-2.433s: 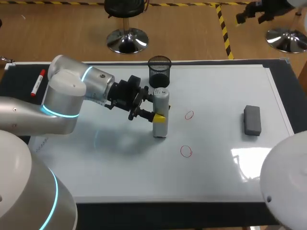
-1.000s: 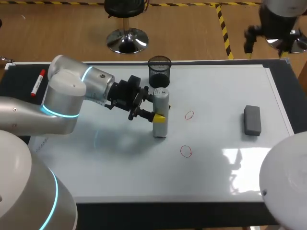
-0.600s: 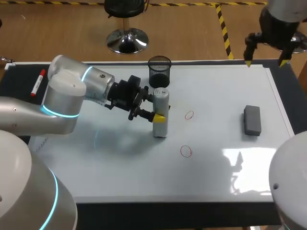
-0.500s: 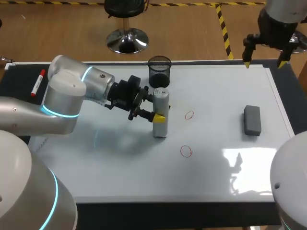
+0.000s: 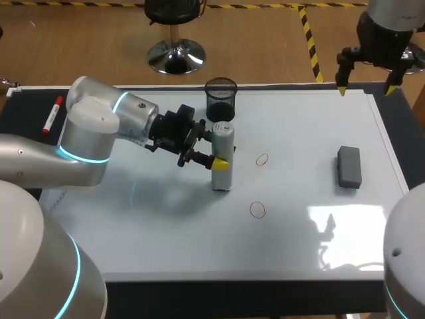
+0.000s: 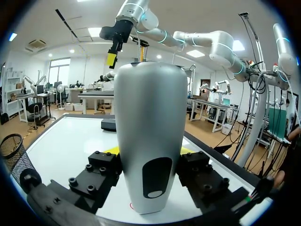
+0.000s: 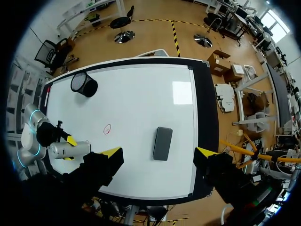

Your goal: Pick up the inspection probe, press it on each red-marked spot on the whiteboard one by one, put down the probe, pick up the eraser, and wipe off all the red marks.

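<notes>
**L gripper clamped on upright probe, R gripper spread & empty**

1 whiteboard [image 5: 133,226], covers most of the table. 2 arms. L arm comes in over the board's left edge; left gripper [image 5: 214,160] is closed on the probe from both sides, around mid-board toward the far edge. R arm is up over the far-right corner; right gripper [image 5: 365,88] has its fingers spread wide, nothing between them.

1 probe [image 5: 223,143]: silver-grey, long axis vertical, wide end up, base down at the board; contact w/ the surface not clear.

1 eraser [image 5: 349,166]: grey, flat near the right edge, long axis far-to-near.

1 mesh cup [image 5: 220,98]: black, at the far edge just behind the probe; inside dark, contents can't tell.

1 red marker [image 5: 52,114]: on the black table strip off the far-left corner.

2 red marks: far mark [image 5: 262,159] just right of the probe, near mark [image 5: 257,210] toward the near edge.
</notes>
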